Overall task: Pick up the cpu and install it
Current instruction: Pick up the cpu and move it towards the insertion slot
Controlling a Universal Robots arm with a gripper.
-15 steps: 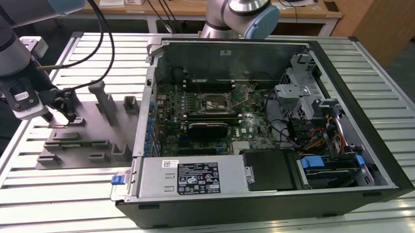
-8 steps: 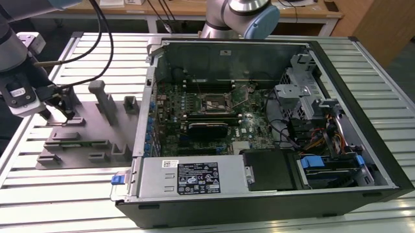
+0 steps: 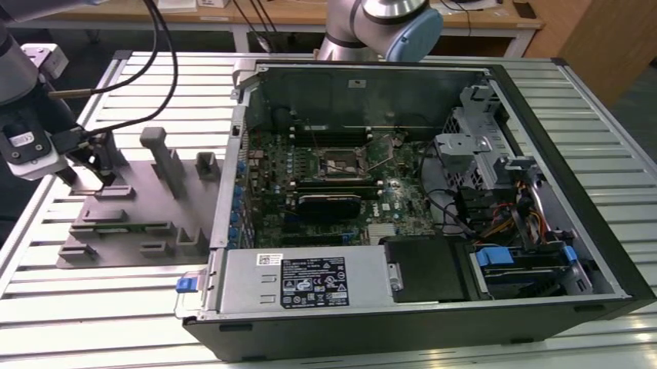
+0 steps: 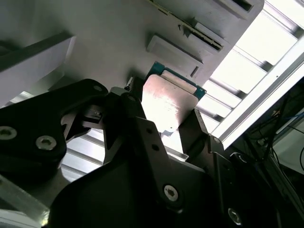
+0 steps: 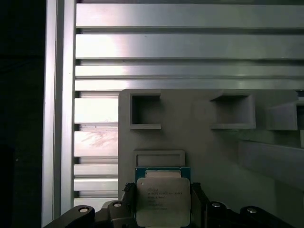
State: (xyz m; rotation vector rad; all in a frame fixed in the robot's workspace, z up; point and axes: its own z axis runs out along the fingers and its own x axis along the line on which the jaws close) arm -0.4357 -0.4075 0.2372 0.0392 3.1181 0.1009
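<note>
The cpu [image 5: 163,202] is a flat square chip with a shiny silver top and a thin green rim. It sits between my gripper's [image 5: 163,192] two black fingers, which press on two opposite edges. In the second wrist view the cpu [image 4: 168,102] shows the same hold by the gripper [image 4: 166,109]. In the exterior view my gripper [image 3: 91,175] hangs low over the far left end of the grey fixture plate [image 3: 123,231]. Whether the chip touches the plate I cannot tell. The open processor socket [image 3: 342,163] lies on the motherboard inside the computer case [image 3: 575,231].
Upright grey posts [image 3: 156,150] and small blocks stand on the fixture plate to the exterior view's right of my gripper. A black heatsink [image 3: 328,204] and power supply [image 3: 308,280] lie inside the case. A cable [image 3: 159,46] trails above the slatted aluminium table [image 3: 134,323].
</note>
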